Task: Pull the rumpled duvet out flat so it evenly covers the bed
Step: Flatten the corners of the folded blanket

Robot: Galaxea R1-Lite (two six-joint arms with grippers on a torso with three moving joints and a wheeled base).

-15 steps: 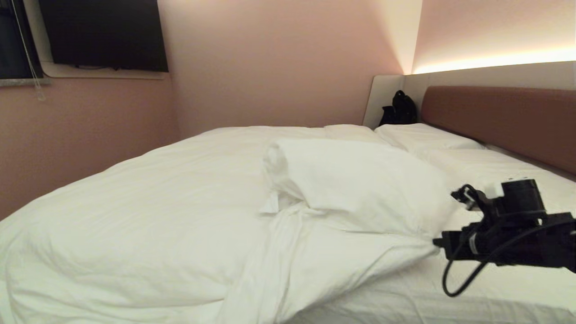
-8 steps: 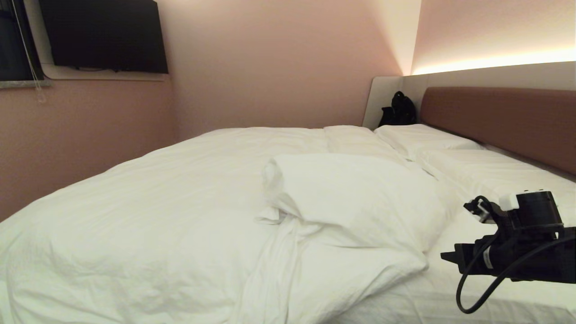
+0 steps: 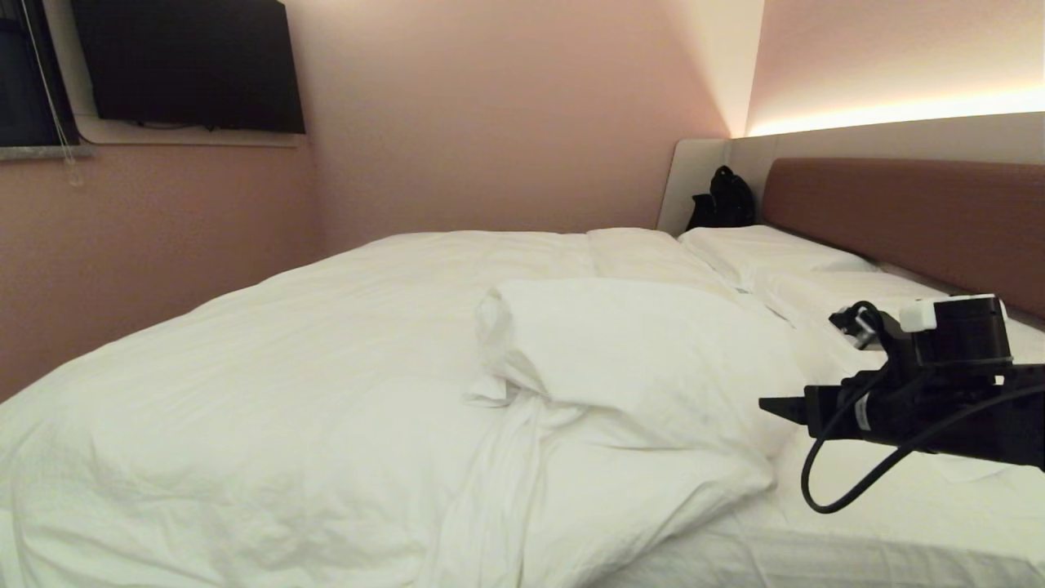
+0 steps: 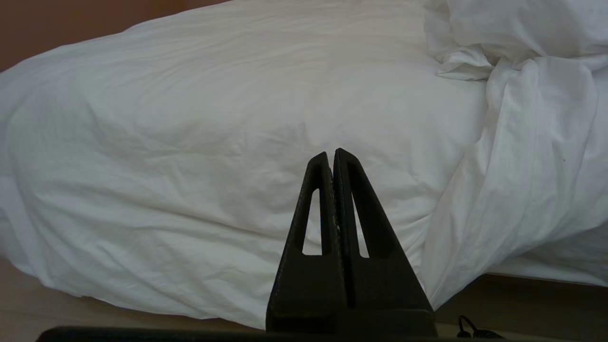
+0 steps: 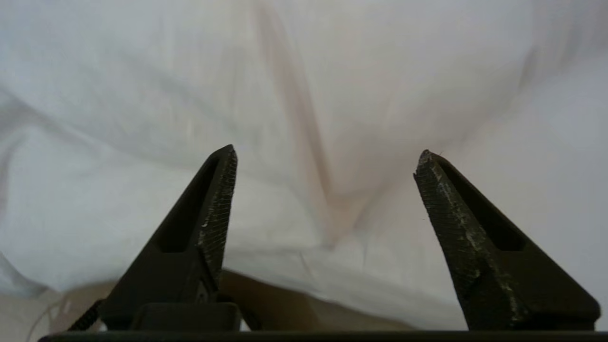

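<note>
Right hand [image 5: 325,156] has sprung wide open, empty, off the puffy, creased white duvet [image 3: 637,367].

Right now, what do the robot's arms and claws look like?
Both are black. The right claw has two pointy triangle fingers with rough, scuffed inner faces and a slot in each. The left claw has the same slotted triangles. The right arm is boxy, with a looping black cable and a small white piece on top.

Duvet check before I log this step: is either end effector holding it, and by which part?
Nothing is held. The right end effector is open at the duvet; the left end effector is shut, empty.
</note>
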